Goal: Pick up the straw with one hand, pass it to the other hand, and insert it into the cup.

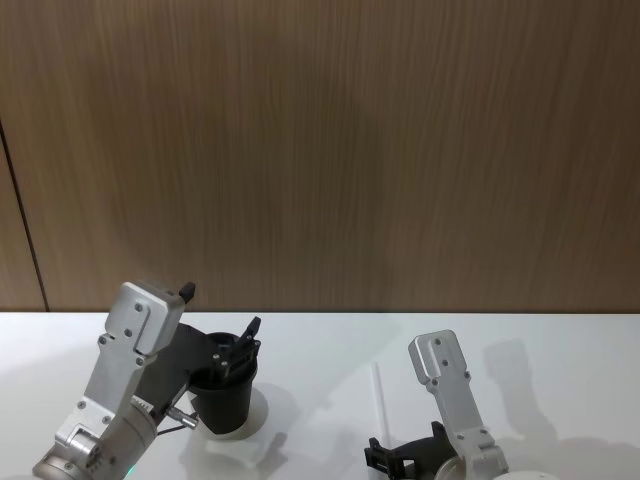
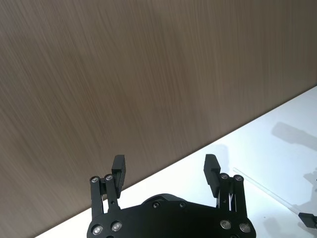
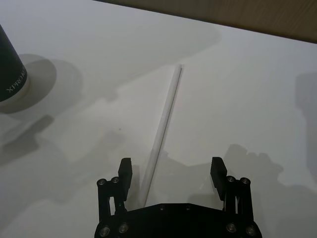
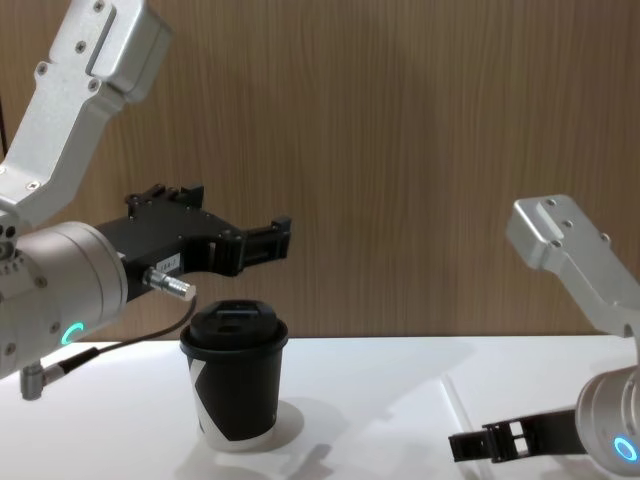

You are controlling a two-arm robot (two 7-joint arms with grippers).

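The white straw [image 3: 162, 130] lies flat on the white table [image 3: 257, 89], to the right of the cup in the head view [image 1: 378, 395]. My right gripper [image 3: 171, 171] is open low over the straw's near end, which runs between its fingers, closer to one of them. The black lidded cup [image 4: 235, 385] stands upright at the left [image 1: 225, 398]. My left gripper [image 4: 280, 238] hovers open just above and behind the cup's lid, with nothing between its fingers [image 2: 119, 168].
A wood-panelled wall [image 1: 330, 150] rises behind the table's far edge. The left arm's silver plug and dark cable [image 4: 165, 283] hang close beside the cup. White tabletop stretches between the cup and the straw.
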